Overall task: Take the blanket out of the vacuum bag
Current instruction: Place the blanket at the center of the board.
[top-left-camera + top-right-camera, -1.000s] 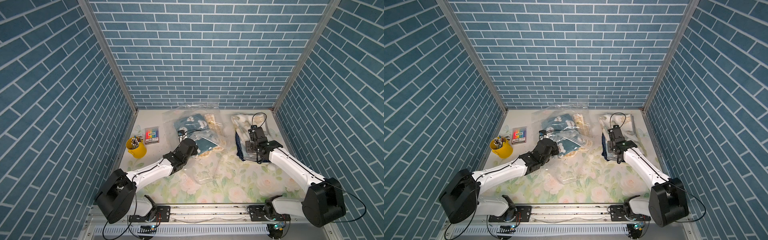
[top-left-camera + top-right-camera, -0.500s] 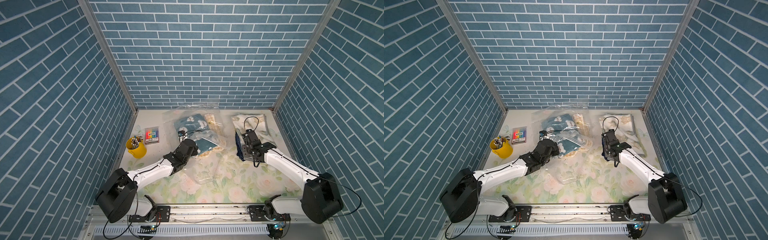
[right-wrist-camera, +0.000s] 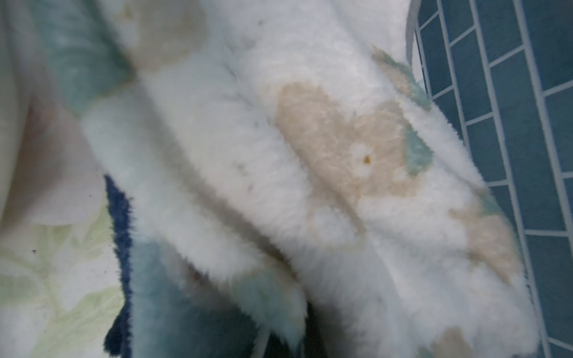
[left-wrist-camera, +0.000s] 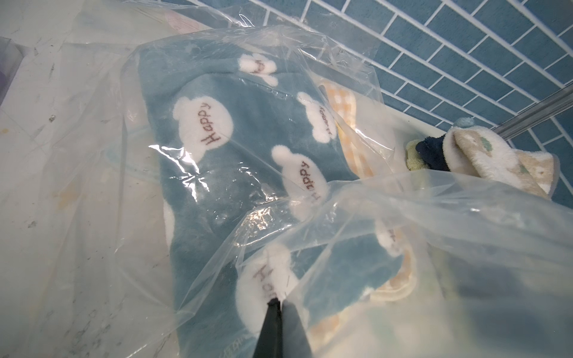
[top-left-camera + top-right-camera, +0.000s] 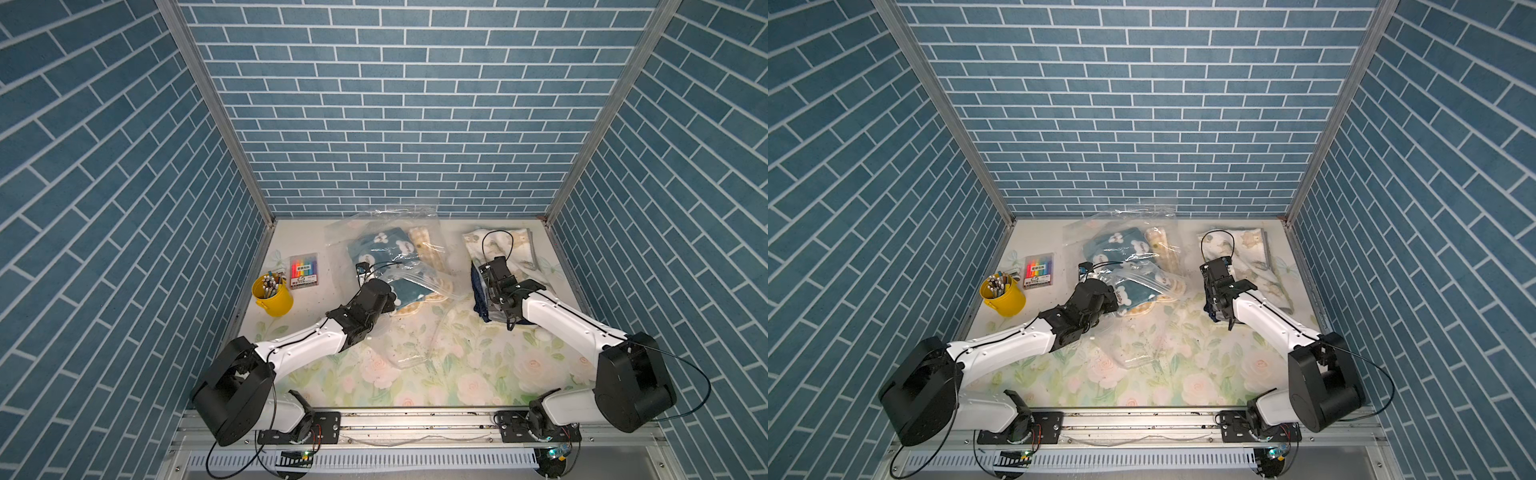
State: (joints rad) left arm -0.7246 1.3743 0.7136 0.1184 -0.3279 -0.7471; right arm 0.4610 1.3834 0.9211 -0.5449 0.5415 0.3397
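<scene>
The vacuum bag [image 5: 419,276], clear and crinkled, runs from mid-bench back almost to the rear wall. Its near end lies slack and flat on the floral bench [image 5: 478,374]. Just beyond that end, the left tool [image 4: 280,305] has its fingers pressed together on a fold of the bag's film, which rises from the tips in the left wrist view. The blue blanket [image 4: 223,161], printed with white bears marked "Happy", is inside the bag, with a yellow checked cloth [image 4: 342,105] beside it. On the robot's right, apart from the bag, the right tool [image 5: 490,309] sits low at the near corner of a folded white fleece blanket [image 5: 509,249]. Its fingers are together, though whether they pinch fleece cannot be told. By the left wall stands a yellow cup of pens [image 5: 272,295], and just behind it lies a pack of coloured markers [image 5: 304,272].
</scene>
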